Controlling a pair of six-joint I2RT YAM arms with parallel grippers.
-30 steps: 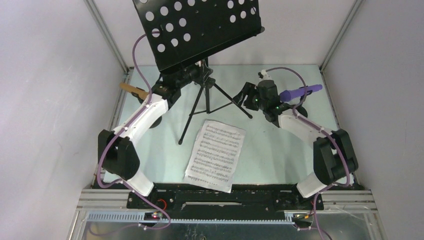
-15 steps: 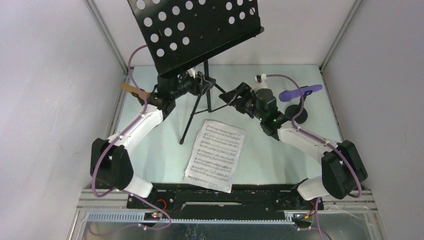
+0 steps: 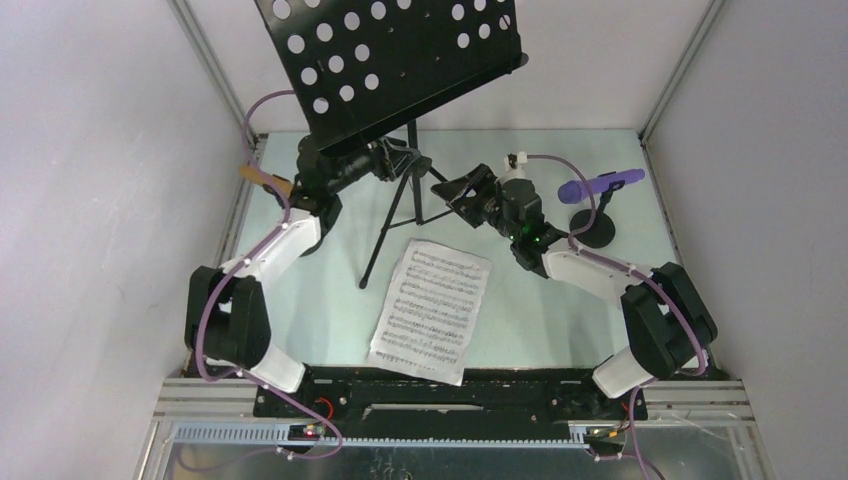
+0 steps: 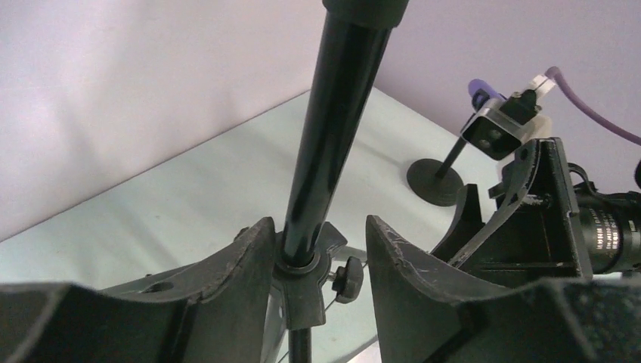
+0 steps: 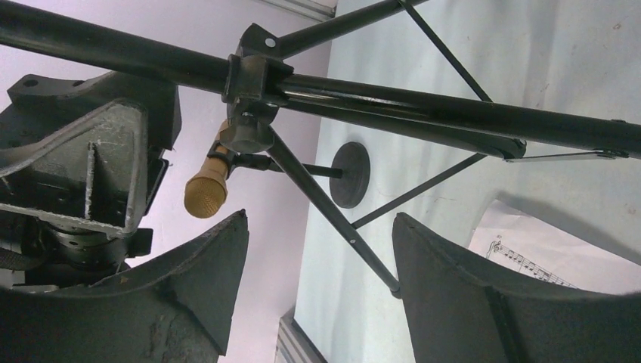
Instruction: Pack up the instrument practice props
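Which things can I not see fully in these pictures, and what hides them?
Music rack, top view: upper part cut off by the picture's edge.
Tan microphone, top view: mostly hidden behind the left arm.
Purple microphone, left wrist view: mostly behind the right wrist camera.
Sheet music, right wrist view: only a corner shows.

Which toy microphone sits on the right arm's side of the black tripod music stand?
The purple toy microphone, far right on its black round-based holder; the tan microphone sits far left.

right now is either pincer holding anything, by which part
Nothing is held: the left pincer stands open around the music stand's pole; the right pincer is open too.
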